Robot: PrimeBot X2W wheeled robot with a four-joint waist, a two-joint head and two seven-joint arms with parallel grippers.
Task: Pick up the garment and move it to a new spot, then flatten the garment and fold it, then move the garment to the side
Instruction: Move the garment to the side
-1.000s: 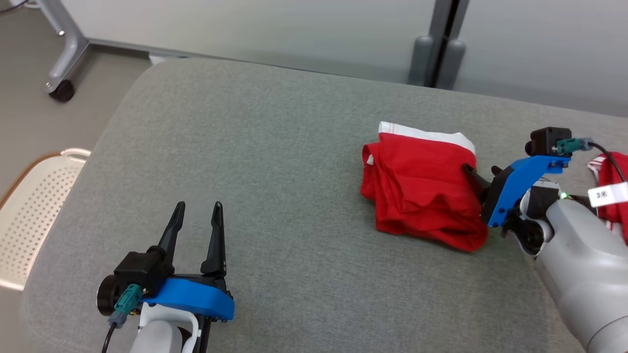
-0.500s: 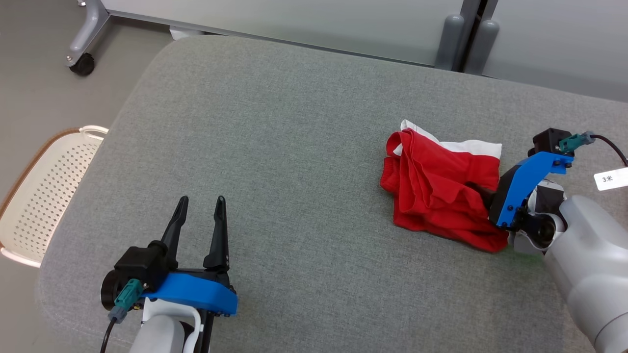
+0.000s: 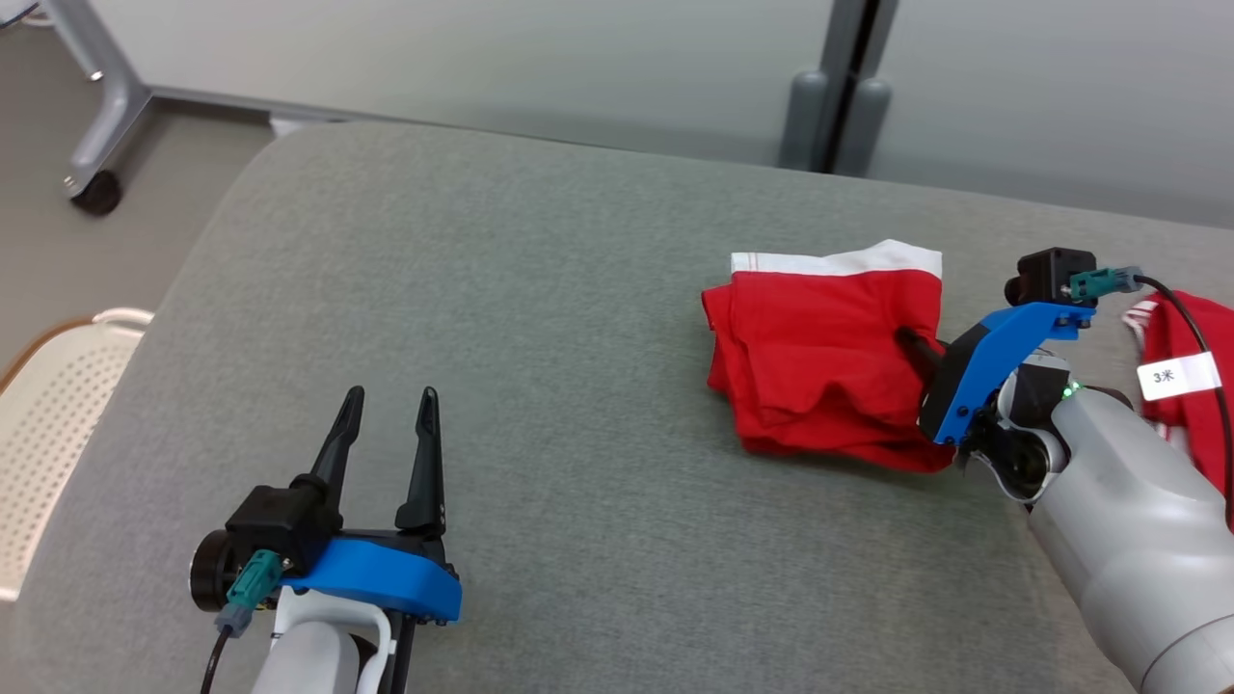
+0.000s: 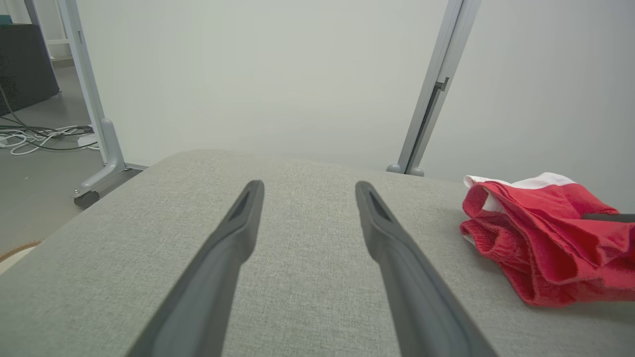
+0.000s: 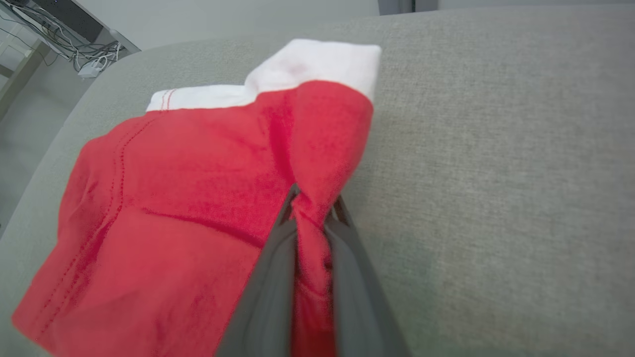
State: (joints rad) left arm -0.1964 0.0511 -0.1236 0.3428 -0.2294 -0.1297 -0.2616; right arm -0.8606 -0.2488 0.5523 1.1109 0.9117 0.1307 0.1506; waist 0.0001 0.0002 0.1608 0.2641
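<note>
- head view: the red garment [image 3: 819,366] lies folded at the right of the grey counter [image 3: 530,289]. the right hand [image 3: 911,342] is at its right edge, and the left hand [image 3: 390,400] is well apart, wide and empty.
- left wrist view: the garment [image 4: 536,248] lies off to the right of the spread fingers.
- right wrist view: the right hand [image 5: 312,198] is pinched narrow on a red fold. the cloth looks soft and light and will likely sag — the hem grips best.

This looks like a robotics lab or test room, not a home. Plain pale partition panels [image 4: 273,74] stand on grey metal posts [image 4: 431,104], and one frame leg ends in a castor [image 3: 96,193] on the bare floor [image 3: 58,251]. Loose cables [image 4: 22,141] trail across that floor near a dark cabinet [image 4: 25,64]. The table [image 3: 530,289] is a padded slab covered in grey fabric, with a white perforated basket [image 3: 48,434] beside it. A paper tag [image 3: 1169,376] labels a robot cable.
</note>
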